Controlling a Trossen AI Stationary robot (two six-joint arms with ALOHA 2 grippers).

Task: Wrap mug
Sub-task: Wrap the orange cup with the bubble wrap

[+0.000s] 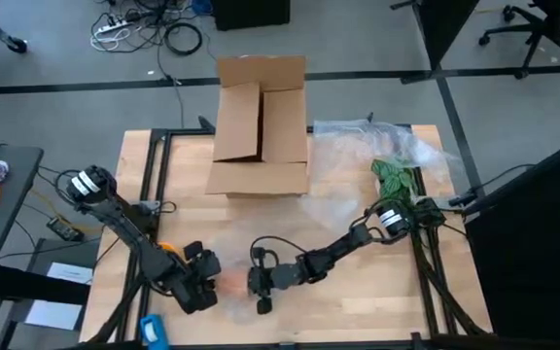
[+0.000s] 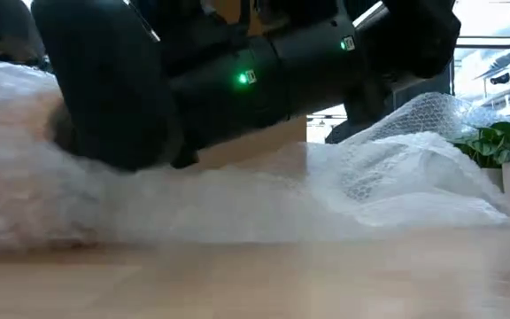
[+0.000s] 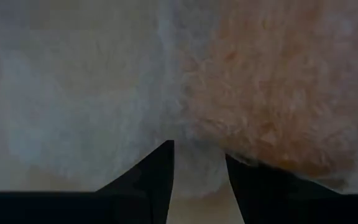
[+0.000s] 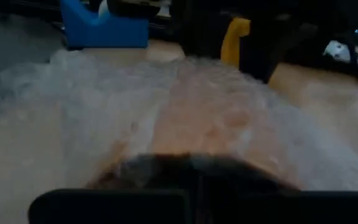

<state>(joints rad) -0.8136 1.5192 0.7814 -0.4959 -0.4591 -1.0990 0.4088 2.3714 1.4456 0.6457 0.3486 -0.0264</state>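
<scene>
Light wooden table (image 1: 358, 301). On it: open cardboard box (image 1: 260, 126) at far edge, crinkled bubble wrap (image 1: 358, 160) across right and centre, green plant (image 1: 396, 180), blue tape dispenser (image 1: 154, 332).

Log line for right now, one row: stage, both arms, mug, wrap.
stage: wrapping | left tool: at bundle, near edge | right tool: opposite side | mug: orange, under bubble wrap | cardboard box: open, far side

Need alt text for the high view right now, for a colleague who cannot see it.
Seen from above, the left pincer and right pincer meet over an orange bundle in bubble wrap near the wooden table's front edge. An open cardboard box stands at the far edge, more wrap to its right.
</scene>
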